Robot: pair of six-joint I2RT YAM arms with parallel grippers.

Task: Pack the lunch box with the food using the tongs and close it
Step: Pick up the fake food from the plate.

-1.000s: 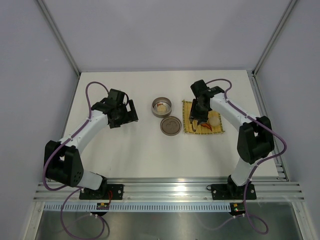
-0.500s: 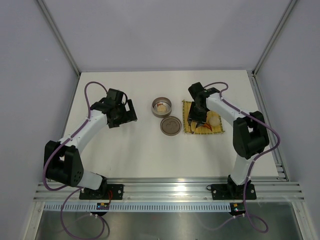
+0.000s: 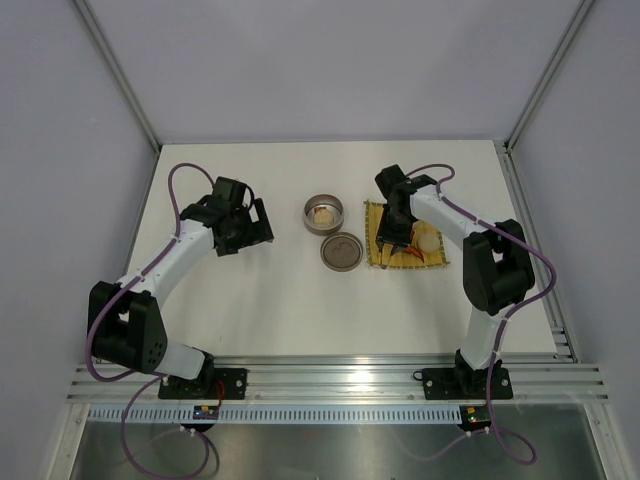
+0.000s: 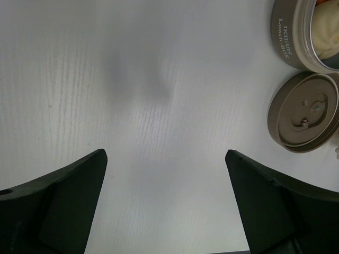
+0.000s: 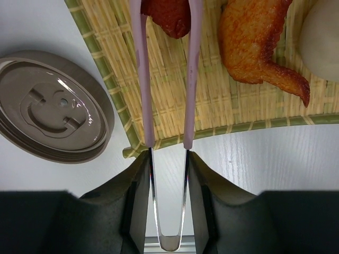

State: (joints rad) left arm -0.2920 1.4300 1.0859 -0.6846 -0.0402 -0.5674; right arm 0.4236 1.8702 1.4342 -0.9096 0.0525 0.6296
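The left gripper (image 4: 165,153) is held over bare table (image 4: 159,79), its fingers spread fully and nothing between them. To its right, around the middle of the table, the lunch box (image 4: 288,37) lies open with one cream ball (image 3: 322,213) already inside. There is perhaps something orange too, though too little shows to be sure. Its lid (image 3: 341,251) lies just nearer the front edge, not yet fitted.

Further right, over the mat (image 5: 175,116), the tongs (image 5: 142,90) are pinched between the fingers of the right gripper (image 5: 168,159). Their tips are set either side of the red-brown chunk (image 5: 167,18) — whether it is gripped yet cannot be told. An orange piece (image 5: 254,42) and another ball (image 3: 428,238) remain to be packed.

Since a second ago the right elbow has been drawn inward and the tongs lowered toward the mat — the left arm is unchanged.
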